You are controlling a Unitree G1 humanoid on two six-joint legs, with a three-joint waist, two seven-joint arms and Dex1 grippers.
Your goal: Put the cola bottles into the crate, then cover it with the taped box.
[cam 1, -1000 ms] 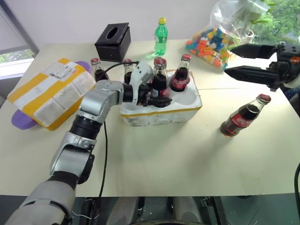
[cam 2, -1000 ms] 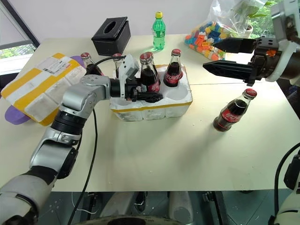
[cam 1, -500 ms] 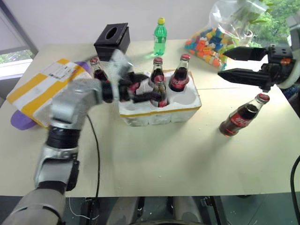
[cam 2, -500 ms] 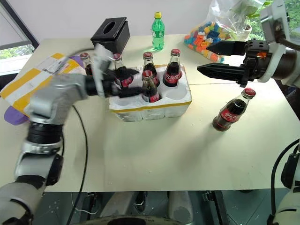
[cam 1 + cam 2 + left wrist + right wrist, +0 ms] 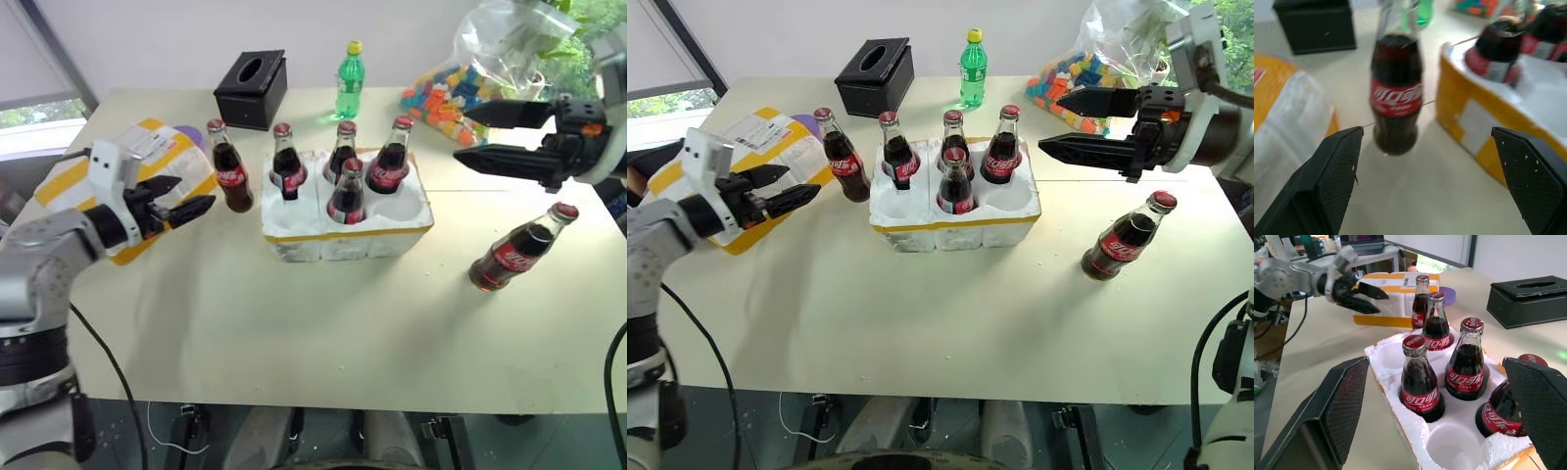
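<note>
Two cola bottles waiting outside the crate, four seated.
I am aiming my spread, empty left pincer at the bottle beside the crate; a crooked approach risks toppling it. My right pincer is hanging spread above the crate's other side.

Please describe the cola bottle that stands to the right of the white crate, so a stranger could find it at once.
Start at the white crate with the yellow band in the middle of the table, then look to its right. One cola bottle stands alone on the bare tabletop. The other bottles stand upright in or left of the crate.
</note>
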